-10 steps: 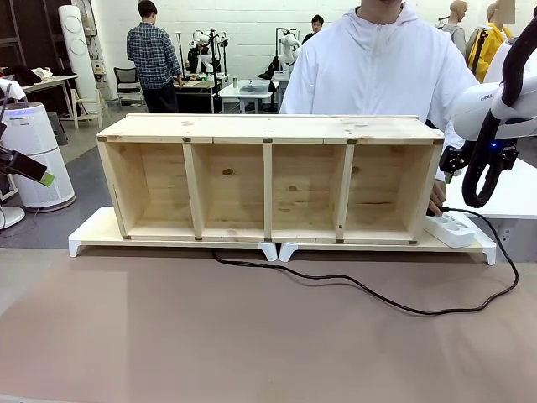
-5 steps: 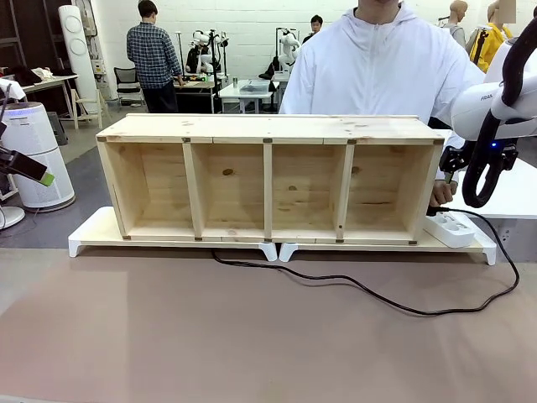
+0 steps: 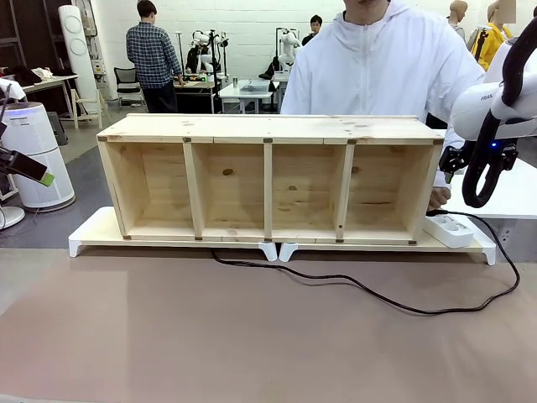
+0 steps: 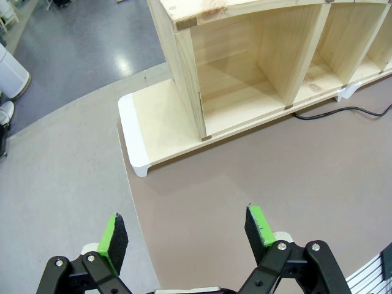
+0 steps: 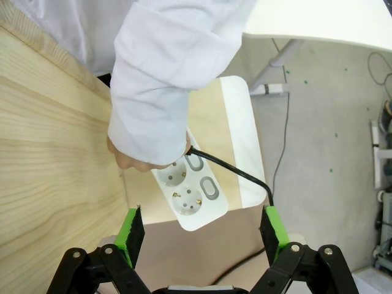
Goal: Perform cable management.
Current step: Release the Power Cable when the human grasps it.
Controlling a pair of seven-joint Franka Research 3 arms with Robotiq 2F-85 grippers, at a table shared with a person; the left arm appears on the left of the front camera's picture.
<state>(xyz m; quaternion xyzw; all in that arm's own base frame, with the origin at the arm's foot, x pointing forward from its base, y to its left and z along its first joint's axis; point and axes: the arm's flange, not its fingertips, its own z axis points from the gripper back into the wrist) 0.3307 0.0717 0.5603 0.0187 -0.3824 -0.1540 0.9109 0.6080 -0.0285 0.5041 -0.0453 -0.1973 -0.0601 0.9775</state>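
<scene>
The only readable print is "FRA", the cut-off start of a dark word on the white shell of the right arm [image 3: 491, 105], at the right edge of the front view. No other text, number or label is legible.

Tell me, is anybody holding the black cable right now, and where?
Neither gripper holds anything: the left gripper and right gripper are open. The person's hand is holding the cable's plug end by the power strip.
</scene>
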